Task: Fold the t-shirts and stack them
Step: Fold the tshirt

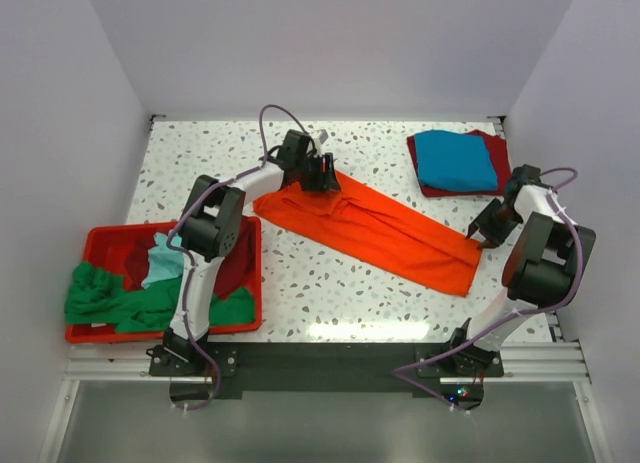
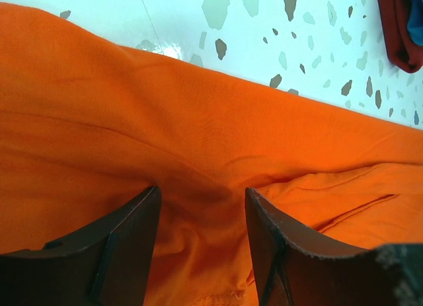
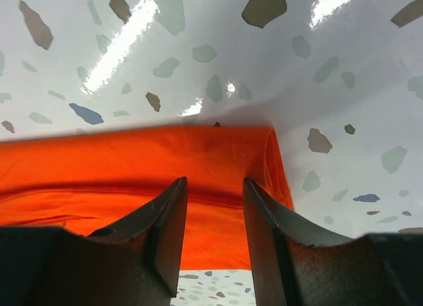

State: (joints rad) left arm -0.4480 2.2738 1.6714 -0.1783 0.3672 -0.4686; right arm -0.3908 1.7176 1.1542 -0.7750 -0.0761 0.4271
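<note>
Speckled white table (image 1: 300, 293), pale walls on three sides. Left gripper (image 2: 201, 190): fingers spread, orange cloth filling the gap between them but not pinched; it sits at the far-left end of the orange t-shirt (image 1: 370, 223). Right gripper (image 3: 215, 180): fingers likewise apart, at the far-right corner of the same shirt, with cloth between the tips and nothing clamped yet. The shirt lies as a long band running diagonally, already narrowed lengthwise by the look of its layered edges. With an arm at each short end, the judgement is that both are lined up to pinch and bring one end over the other. Beyond the shirt's far-right end, well apart from it, a blue t-shirt (image 1: 455, 160) rests folded on a dark red t-shirt (image 1: 497, 155), likely the stack this one joins. Left of the orange shirt, past the left arm, a red bin (image 1: 100, 238) holds unfolded work: a green t-shirt (image 1: 100, 298) spilling over the rim, a light teal t-shirt (image 1: 160, 263), and some dark red cloth.
</note>
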